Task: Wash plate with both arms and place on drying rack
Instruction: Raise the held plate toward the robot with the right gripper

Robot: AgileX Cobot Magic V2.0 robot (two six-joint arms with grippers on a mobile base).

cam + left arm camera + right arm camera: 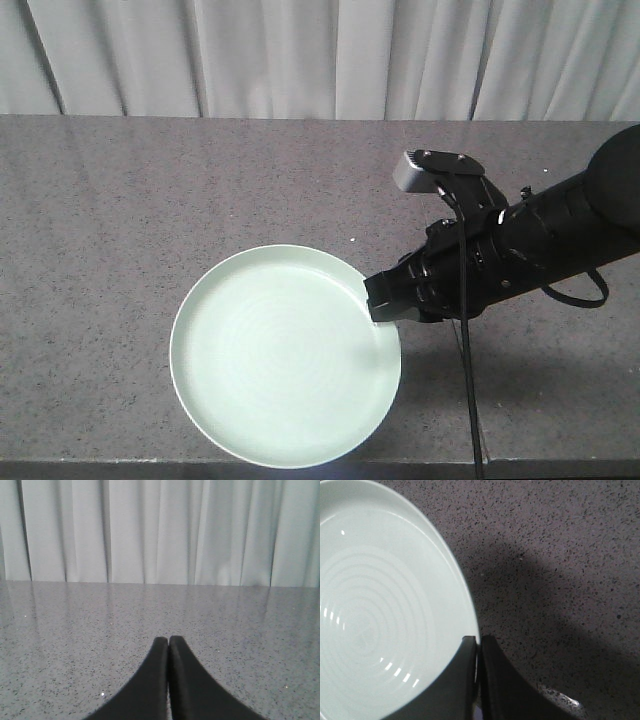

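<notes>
Stretching across the scene is a speckled grey counter [120,200], with a pale curtain [300,55] behind it. The plate [285,355] is held up above the counter near the front edge. The right arm [540,240] reaches in from the right, and the right gripper [478,645] is clamped on the plate's right rim. The left gripper [168,642] sits low over the counter, jaws pressed together.

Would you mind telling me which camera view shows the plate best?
The exterior front-facing view: it shows the whole plate held above the countertop, with the right gripper at its rim. The right wrist view shows only part of it, its rim clamped in that gripper. The left wrist view shows none of it.
</notes>
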